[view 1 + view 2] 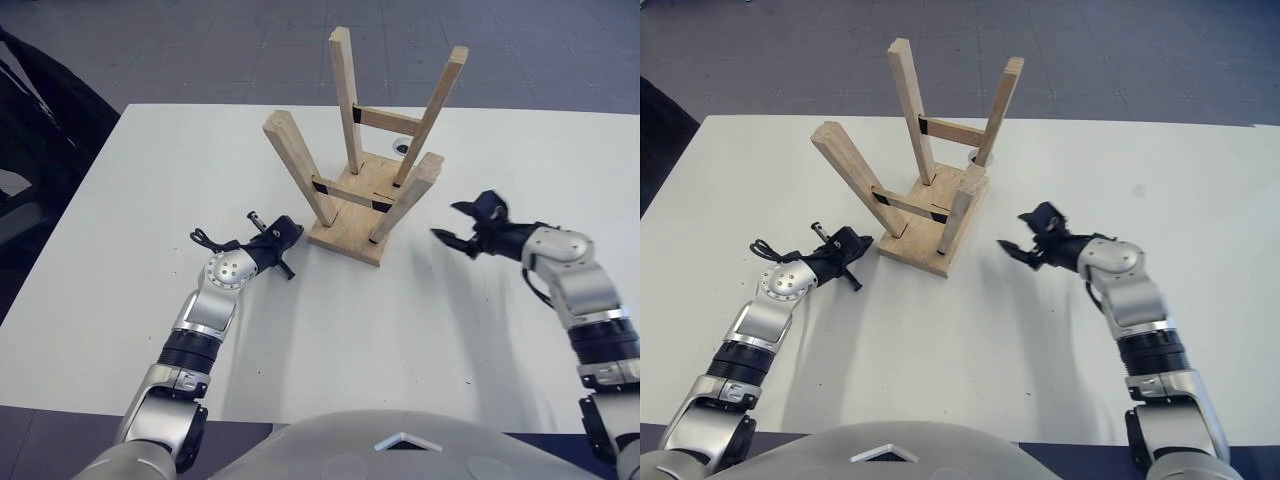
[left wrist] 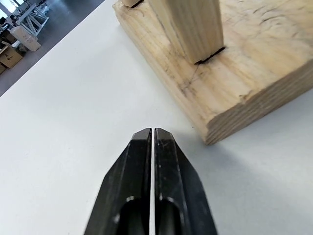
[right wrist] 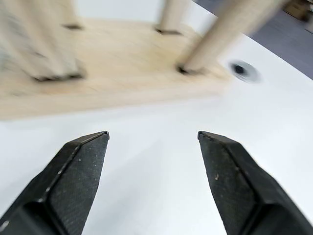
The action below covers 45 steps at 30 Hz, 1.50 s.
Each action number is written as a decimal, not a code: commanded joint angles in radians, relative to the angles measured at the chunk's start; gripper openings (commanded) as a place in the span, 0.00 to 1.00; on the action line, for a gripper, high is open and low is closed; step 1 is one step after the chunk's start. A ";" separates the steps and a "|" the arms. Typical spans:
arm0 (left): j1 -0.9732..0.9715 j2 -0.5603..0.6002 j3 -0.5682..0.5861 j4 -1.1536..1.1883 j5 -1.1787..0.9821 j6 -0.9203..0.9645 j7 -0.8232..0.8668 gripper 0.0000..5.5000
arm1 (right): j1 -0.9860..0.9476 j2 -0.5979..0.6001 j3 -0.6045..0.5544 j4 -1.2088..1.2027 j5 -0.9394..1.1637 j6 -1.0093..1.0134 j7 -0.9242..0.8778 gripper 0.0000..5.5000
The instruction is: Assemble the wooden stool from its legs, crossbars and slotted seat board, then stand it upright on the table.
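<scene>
Wooden stool (image 1: pixel 372 160) inverted on the table (image 1: pixel 150 200): seat board (image 1: pixel 345 240) down, legs (image 1: pixel 300 165) pointing up. It stands ahead of both tools. The left gripper (image 1: pixel 284 232), fingers together, is nearer, just beside the board's corner. The right gripper (image 1: pixel 448 222) is spread and empty.

We see a white counter (image 1: pixel 130 200) with a plain matte top, its far edge running straight across behind everything on it. Near the middle, the wooden stool (image 1: pixel 350 194) sits upside down. Its slotted seat board (image 1: pixel 350 236) lies flat on the counter, turned a little askew to the counter's edges. The four legs rise from the board, none of them touching the surface. Just behind the seat board we make out a small round cable hole (image 3: pixel 239 69) set into the top.
</scene>
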 commanded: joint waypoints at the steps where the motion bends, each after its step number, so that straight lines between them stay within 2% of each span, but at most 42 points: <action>1: 0.010 -0.008 0.000 -0.086 -0.026 0.044 -0.021 0.02 | -0.147 0.054 -0.186 -0.045 0.112 0.112 -0.132 0.61; 4: -0.009 -0.004 -0.004 -0.150 -0.042 0.054 -0.046 0.02 | -0.232 0.153 -0.317 -0.305 0.356 0.304 -0.244 0.61; 7: -0.048 0.009 -0.005 -0.136 -0.031 0.040 -0.055 0.02 | -0.313 0.223 -0.397 -0.485 0.596 0.464 -0.362 0.61; 10: -0.049 0.009 -0.014 -0.133 -0.038 0.055 -0.071 0.02 | -0.387 0.245 -0.410 -0.610 0.847 0.589 -0.441 0.61; 13: -0.038 0.022 -0.015 -0.162 -0.028 0.082 -0.075 0.02 | -0.424 0.242 -0.395 -0.642 0.948 0.639 -0.515 0.61; 15: -0.047 0.118 -0.012 -0.148 0.035 0.074 -0.096 0.02 | -0.420 0.232 -0.378 -0.648 0.965 0.652 -0.541 0.61; 17: -0.091 0.152 -0.019 -0.099 0.079 0.057 -0.088 0.02 | -0.414 0.225 -0.370 -0.653 0.973 0.653 -0.557 0.61; 22: -0.178 0.089 -0.121 0.048 0.155 -0.006 -0.071 0.02 | -0.407 0.212 -0.353 -0.659 0.978 0.641 -0.570 0.61; 24: -0.195 0.060 -0.185 0.081 0.172 0.005 -0.126 0.02 | -0.408 0.212 -0.335 -0.654 0.967 0.637 -0.567 0.61; 28: -0.184 0.090 -0.244 0.045 0.177 0.062 -0.260 0.02 | -0.399 0.202 -0.315 -0.650 0.943 0.626 -0.564 0.61; 32: -0.173 0.077 -0.208 -0.071 0.108 0.137 -0.308 0.02 | -0.353 0.154 -0.295 -0.649 0.851 0.612 -0.556 0.61; 36: -0.188 0.015 -0.185 -0.051 0.096 0.154 -0.225 0.02 | -0.316 0.125 -0.320 -0.631 0.827 0.613 -0.534 0.61; 39: -0.178 -0.026 -0.138 -0.009 0.076 0.156 -0.142 0.02 | -0.293 0.181 -0.371 -0.608 0.918 0.612 -0.563 0.61; 42: -0.159 -0.006 -0.110 0.014 0.083 0.130 -0.099 0.02 | -0.282 0.233 -0.432 -0.564 0.993 0.597 -0.641 0.61; 45: -0.109 0.000 -0.006 -0.061 0.037 0.112 -0.025 0.02 | -0.279 0.261 -0.423 -0.540 0.993 0.596 -0.692 0.61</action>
